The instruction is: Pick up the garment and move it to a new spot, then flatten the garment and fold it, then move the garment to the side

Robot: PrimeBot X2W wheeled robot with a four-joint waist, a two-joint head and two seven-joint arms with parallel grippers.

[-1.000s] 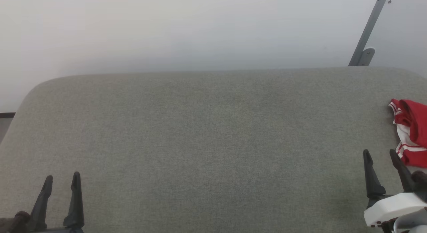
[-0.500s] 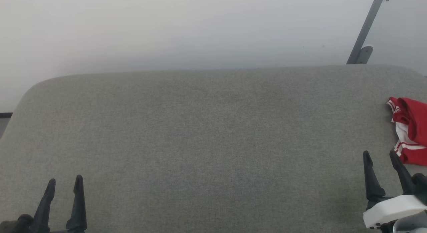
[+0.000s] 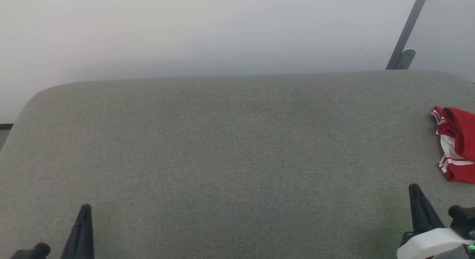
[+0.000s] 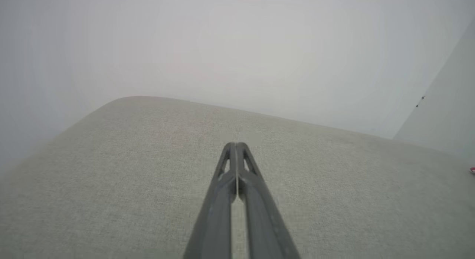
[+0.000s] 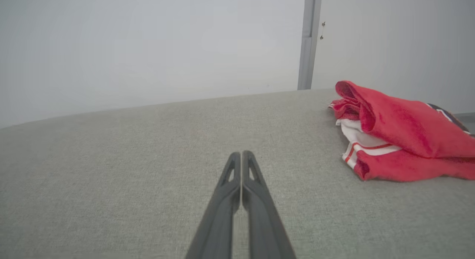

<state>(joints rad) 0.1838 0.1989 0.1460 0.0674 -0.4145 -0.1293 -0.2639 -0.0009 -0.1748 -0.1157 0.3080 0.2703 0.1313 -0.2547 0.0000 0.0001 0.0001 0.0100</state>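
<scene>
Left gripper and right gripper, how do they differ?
The right gripper has the red garment close beside it; the left gripper faces bare grey fabric. A white housing backs the right gripper in the head view; the left gripper's base is dark. Both are shut, empty.

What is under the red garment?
The garment rests on the grey fabric surface; white layers show beneath its red folds. Anything under the pile is hidden.

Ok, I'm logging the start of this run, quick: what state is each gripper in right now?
Left gripper: closed, holding nothing.
Right gripper: closed, holding nothing; the garment lies apart from it.
</scene>
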